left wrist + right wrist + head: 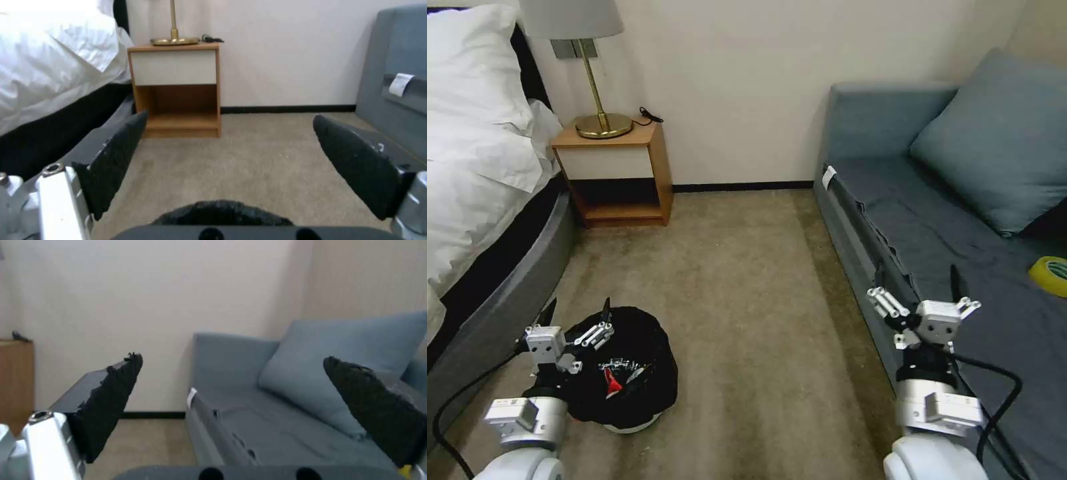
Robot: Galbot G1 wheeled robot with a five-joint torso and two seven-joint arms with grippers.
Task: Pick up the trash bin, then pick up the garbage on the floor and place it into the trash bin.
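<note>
Carpeted floor holds the trash bin [627,373] just beside the spread-fingered left tool [579,320].

We see the bin [627,380] standing upright on the carpet near the bed, round, lined with a crinkled black bag over a whitish base. Inside it lies litter [617,377], a red-and-white packet among pale scraps. In the left wrist view its black rim [222,213] shows.
</note>
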